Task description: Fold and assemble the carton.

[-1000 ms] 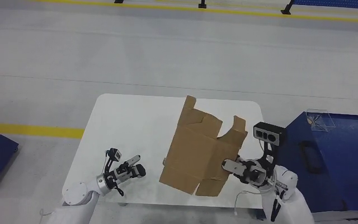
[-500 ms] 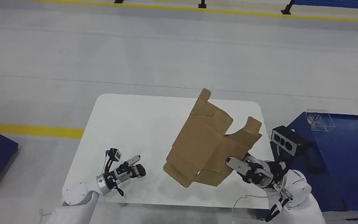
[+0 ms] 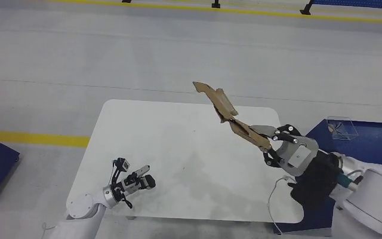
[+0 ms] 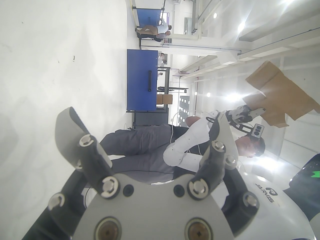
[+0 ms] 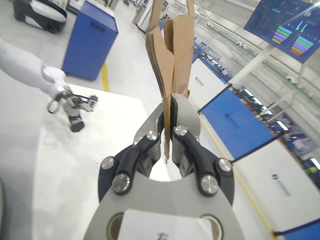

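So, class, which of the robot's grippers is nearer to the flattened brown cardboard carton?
Right. The right gripper is shut on the flattened brown cardboard carton, holding it up; the left gripper sits open, across the white table.

Matt brown cardboard carton [image 5: 160,58]; smooth white table [image 3: 161,149]; metal right tool [image 5: 168,101]

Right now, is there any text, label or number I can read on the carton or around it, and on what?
Nothing legible to quote.
carton: plain brown card, no print on the faces shown.
wall screen: coloured charts, captions too small to read.
white panel: dark mark, too blurred to read.
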{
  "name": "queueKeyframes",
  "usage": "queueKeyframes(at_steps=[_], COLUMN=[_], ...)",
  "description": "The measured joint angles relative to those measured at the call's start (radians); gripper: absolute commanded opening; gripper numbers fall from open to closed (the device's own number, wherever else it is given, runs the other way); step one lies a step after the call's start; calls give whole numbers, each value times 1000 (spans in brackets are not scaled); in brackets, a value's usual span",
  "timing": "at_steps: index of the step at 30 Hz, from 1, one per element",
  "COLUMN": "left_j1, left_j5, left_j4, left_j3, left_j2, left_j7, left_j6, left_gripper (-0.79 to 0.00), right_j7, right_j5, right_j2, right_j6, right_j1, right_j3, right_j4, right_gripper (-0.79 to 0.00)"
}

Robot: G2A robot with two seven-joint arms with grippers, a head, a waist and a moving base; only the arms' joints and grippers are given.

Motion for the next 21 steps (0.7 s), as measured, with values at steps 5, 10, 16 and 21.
queueKeyframes(at_steps=[5,10,16,21], left_j1=[0,0,0,0], left_j5=[0,0,0,0], left_j4=[0,0,0,0], left_j3=[0,0,0,0], left_j2=[0,0,0,0], left_j7=[0,0,0,0], left_j6=[0,0,0,0], left_gripper=[0,0,0,0], right_j7=[-404,-748,-835,-840], right_j5=[-663,-1253,-1568,-1542], right_j2=[54,100,116,119], right_j6=[62,412,734,804], right_j1=[15,-127,-310,-345], right_j3=[-140,-262,-315,-303], right_j4=[0,0,0,0], right_gripper=[-785,-785,-785,-785])
